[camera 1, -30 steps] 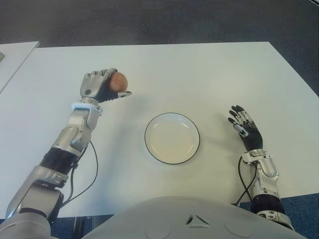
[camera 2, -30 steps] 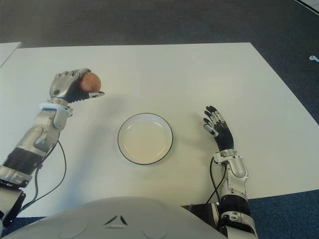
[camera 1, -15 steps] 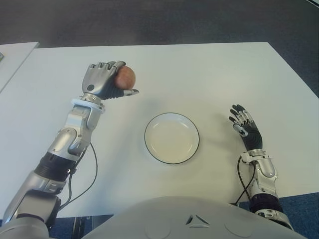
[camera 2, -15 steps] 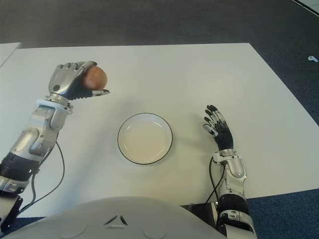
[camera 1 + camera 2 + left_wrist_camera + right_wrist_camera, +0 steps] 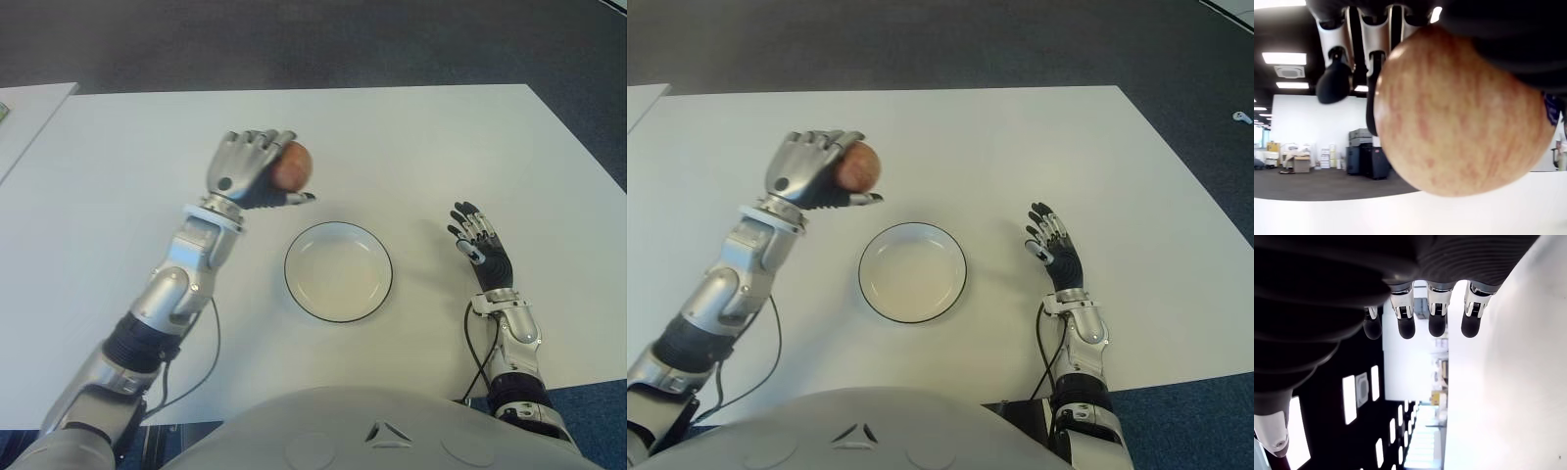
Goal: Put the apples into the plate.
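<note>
A reddish apple (image 5: 293,166) is held in my left hand (image 5: 257,173), whose fingers curl around it above the white table (image 5: 411,147). Hand and apple hang just up and left of the white plate (image 5: 338,271) with a dark rim, which has nothing in it. Close up in the left wrist view, the apple (image 5: 1459,112) fills about a third of the picture with fingers (image 5: 1334,83) wrapped over it. My right hand (image 5: 475,243) shows to the right of the plate, fingers spread and holding nothing.
A second white table edge (image 5: 24,108) shows at the far left, across a gap. Dark carpet (image 5: 313,39) lies beyond the table's far edge. A cable (image 5: 201,362) hangs from my left forearm.
My left hand has carried the apple to the right, from the table's left part to just beside the plate's upper left rim. The right hand has stayed in place.
</note>
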Robot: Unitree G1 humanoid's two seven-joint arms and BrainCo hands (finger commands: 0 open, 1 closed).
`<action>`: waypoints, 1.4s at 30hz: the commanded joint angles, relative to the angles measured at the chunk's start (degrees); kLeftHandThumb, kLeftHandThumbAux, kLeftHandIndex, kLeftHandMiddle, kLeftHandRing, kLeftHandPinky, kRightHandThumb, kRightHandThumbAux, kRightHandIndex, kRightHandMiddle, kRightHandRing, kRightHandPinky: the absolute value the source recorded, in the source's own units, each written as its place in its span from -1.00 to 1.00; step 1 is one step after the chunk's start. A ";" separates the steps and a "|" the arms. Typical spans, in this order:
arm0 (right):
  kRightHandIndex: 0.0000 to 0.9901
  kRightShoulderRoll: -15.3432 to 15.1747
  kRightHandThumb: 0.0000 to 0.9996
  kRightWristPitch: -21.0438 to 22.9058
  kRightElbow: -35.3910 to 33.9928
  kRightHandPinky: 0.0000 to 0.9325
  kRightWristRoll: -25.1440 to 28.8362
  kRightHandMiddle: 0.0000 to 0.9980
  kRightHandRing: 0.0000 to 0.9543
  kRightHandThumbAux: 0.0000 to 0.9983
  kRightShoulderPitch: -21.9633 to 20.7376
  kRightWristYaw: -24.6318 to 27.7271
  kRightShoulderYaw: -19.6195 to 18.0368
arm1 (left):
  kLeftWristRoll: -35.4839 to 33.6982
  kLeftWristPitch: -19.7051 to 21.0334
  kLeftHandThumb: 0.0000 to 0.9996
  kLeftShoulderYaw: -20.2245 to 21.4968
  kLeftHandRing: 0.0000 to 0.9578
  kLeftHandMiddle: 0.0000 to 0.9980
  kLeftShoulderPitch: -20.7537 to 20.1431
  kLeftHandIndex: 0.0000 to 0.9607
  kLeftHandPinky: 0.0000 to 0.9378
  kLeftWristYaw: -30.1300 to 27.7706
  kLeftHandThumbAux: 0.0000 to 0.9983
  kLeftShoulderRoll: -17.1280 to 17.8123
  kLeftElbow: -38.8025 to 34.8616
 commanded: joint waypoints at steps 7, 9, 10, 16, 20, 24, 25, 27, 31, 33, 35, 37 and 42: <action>-0.89 6.51 -0.70 4.47 8.47 -0.90 -0.29 -0.85 -0.90 0.12 6.02 0.26 2.35 | 3.55 -5.21 0.72 -6.42 0.75 0.07 0.37 -0.14 0.75 -5.40 0.33 -4.30 -2.67; -0.90 6.69 -0.70 4.33 8.17 -0.90 -0.38 -0.86 -0.91 0.12 6.29 0.30 2.52 | 4.07 -6.13 0.71 -7.23 0.75 0.07 0.26 -0.15 0.75 -6.92 0.33 -4.62 -3.38; -0.90 6.74 -0.70 4.32 8.04 -0.90 -0.42 -0.86 -0.91 0.12 6.38 0.30 2.59 | 4.23 -6.26 0.71 -7.41 0.75 0.07 0.28 -0.15 0.76 -7.70 0.33 -4.97 -3.59; -0.92 7.06 -0.70 4.29 7.09 -0.94 -0.88 -0.88 -0.93 0.12 6.97 -0.23 3.01 | 4.58 -6.61 0.71 -7.78 0.73 0.07 0.39 -0.15 0.69 -12.64 0.33 -5.91 -4.34; -0.93 7.22 -0.71 3.82 6.62 -0.96 -1.41 -0.89 -0.95 0.12 7.32 -1.02 3.21 | 5.05 -7.18 0.72 -9.14 0.72 0.08 0.22 -0.15 0.72 -14.13 0.33 -7.55 -2.75; -0.93 7.43 -0.72 3.65 5.79 -0.97 -1.79 -0.89 -0.95 0.12 7.89 -1.81 3.56 | 5.38 -9.06 0.72 -10.36 0.72 0.08 -0.18 -0.14 0.72 -12.49 0.32 -8.04 0.07; -0.93 7.50 -0.73 3.66 5.48 -0.98 -1.89 -0.89 -0.95 0.11 8.08 -2.04 3.67 | 5.30 -9.51 0.72 -10.40 0.72 0.08 -0.11 -0.14 0.72 -12.27 0.32 -7.88 0.18; -0.93 7.57 -0.74 3.89 4.90 -0.98 -2.16 -0.90 -0.96 0.10 8.39 -2.67 3.91 | 5.22 -10.19 0.72 -10.45 0.71 0.08 0.76 -0.14 0.72 -11.30 0.32 -7.77 0.21; -0.93 7.60 -0.75 4.39 4.28 -0.98 -2.21 -0.90 -0.96 0.09 8.67 -3.35 4.19 | 4.93 -10.19 0.72 -10.25 0.73 0.09 2.30 -0.14 0.75 -11.31 0.32 -8.51 -0.05; -0.92 7.73 -0.75 4.60 3.85 -0.98 -2.10 -0.90 -0.96 0.08 8.93 -3.57 4.37 | 4.51 -9.64 0.72 -10.02 0.74 0.09 2.93 -0.14 0.75 -12.92 0.32 -8.93 -0.62; -0.92 7.78 -0.75 4.76 3.55 -0.98 -1.99 -0.90 -0.96 0.07 9.10 -3.72 4.53 | 4.26 -9.21 0.72 -9.86 0.75 0.09 3.29 -0.14 0.77 -14.13 0.32 -9.24 -0.96; -0.92 7.96 -0.75 4.90 3.18 -0.97 -1.90 -0.91 -0.96 0.07 9.35 -3.98 4.68 | 4.09 -8.48 0.72 -9.86 0.75 0.09 3.92 -0.15 0.76 -15.02 0.33 -9.80 -0.60; -0.91 8.32 -0.73 4.88 2.59 -0.94 -1.71 -0.89 -0.94 0.07 9.79 -4.31 4.93 | 4.41 -8.02 0.71 -9.71 0.74 0.07 4.64 -0.15 0.74 -16.67 0.33 -10.08 -0.46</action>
